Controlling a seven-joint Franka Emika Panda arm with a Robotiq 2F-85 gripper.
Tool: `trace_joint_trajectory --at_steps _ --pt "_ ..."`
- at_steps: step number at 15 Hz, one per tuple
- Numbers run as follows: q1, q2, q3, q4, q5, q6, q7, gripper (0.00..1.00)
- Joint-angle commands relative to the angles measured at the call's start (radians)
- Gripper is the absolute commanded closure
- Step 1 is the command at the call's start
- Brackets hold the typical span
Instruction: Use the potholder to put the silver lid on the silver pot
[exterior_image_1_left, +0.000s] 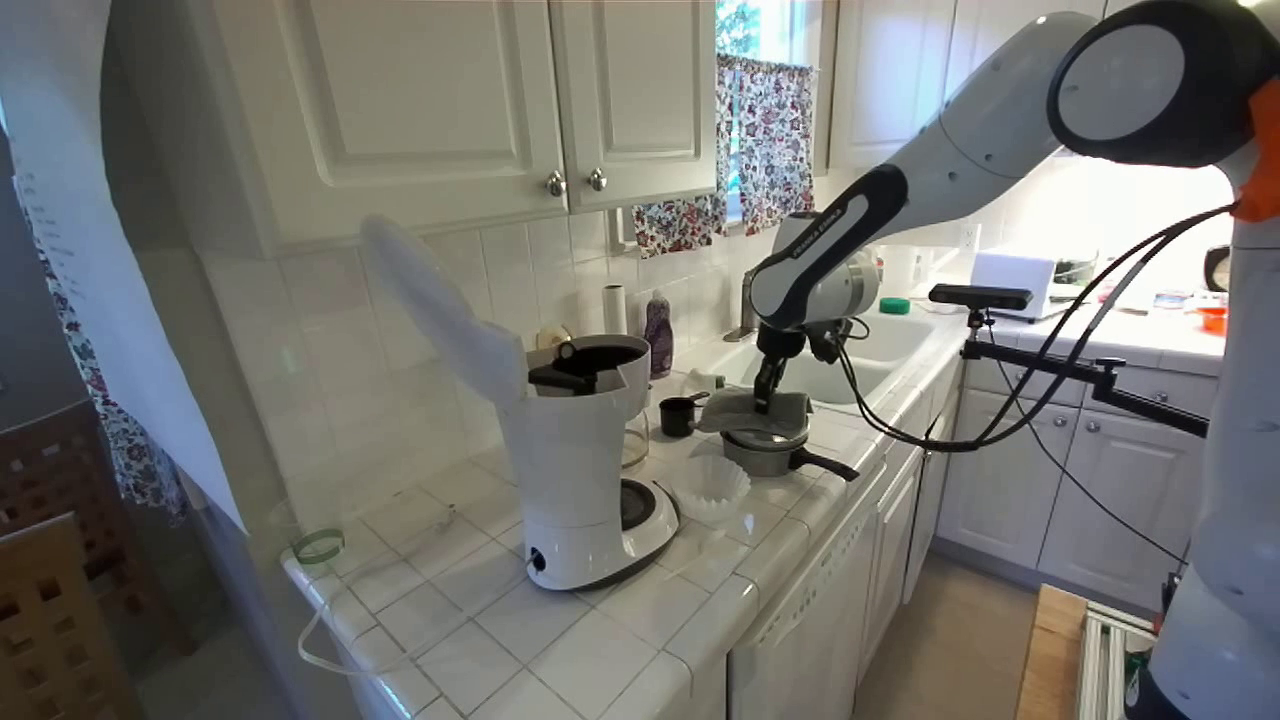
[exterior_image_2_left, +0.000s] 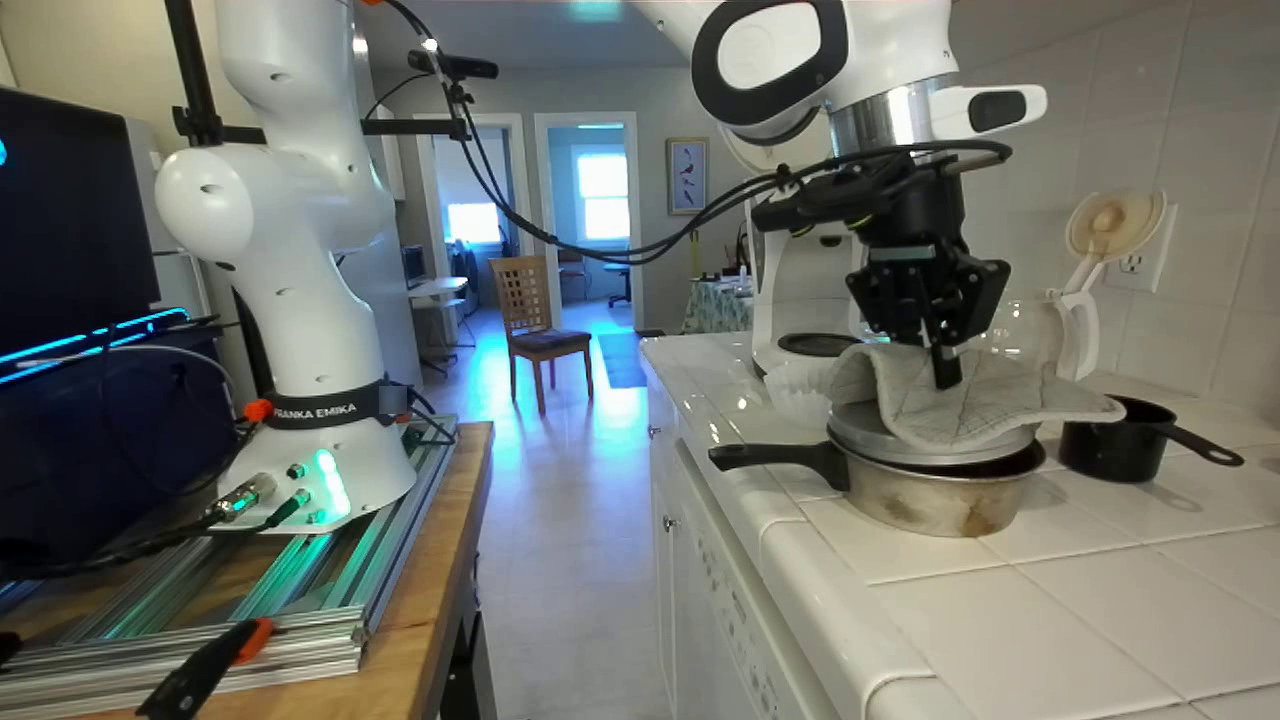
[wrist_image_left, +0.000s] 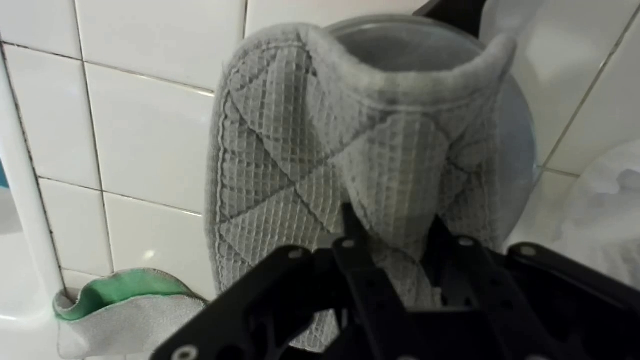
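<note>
The grey quilted potholder (exterior_image_2_left: 1010, 400) is draped over the silver lid (exterior_image_2_left: 868, 432). My gripper (exterior_image_2_left: 938, 365) points down with its fingers closed around a fold of the potholder; anything under the fold is hidden. The lid sits over the silver pot (exterior_image_2_left: 930, 505), slightly tilted and offset toward the handle side, with a dark gap along the far rim. In an exterior view the potholder (exterior_image_1_left: 730, 412) covers most of the lid above the pot (exterior_image_1_left: 760, 462). In the wrist view the lid (wrist_image_left: 517, 145) shows beside the potholder (wrist_image_left: 270, 165), beyond my fingers (wrist_image_left: 392, 220).
A black small pot (exterior_image_2_left: 1115, 440) stands close to the silver pot. The white coffee maker (exterior_image_1_left: 570, 480) and a paper filter (exterior_image_1_left: 712, 487) are nearby. The sink (exterior_image_1_left: 880, 340) lies behind. A green and grey cloth (wrist_image_left: 130, 315) lies at the sink edge. The counter's front edge runs near the pot handle (exterior_image_2_left: 780, 457).
</note>
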Motion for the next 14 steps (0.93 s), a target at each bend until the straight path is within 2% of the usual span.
trace_joint_trajectory --at_steps 1,14 --pt "-0.011 0.008 0.007 0.011 0.027 -0.009 -0.031 0.92" --pt "-0.021 0.024 0.012 0.033 0.062 -0.035 -0.051 0.92"
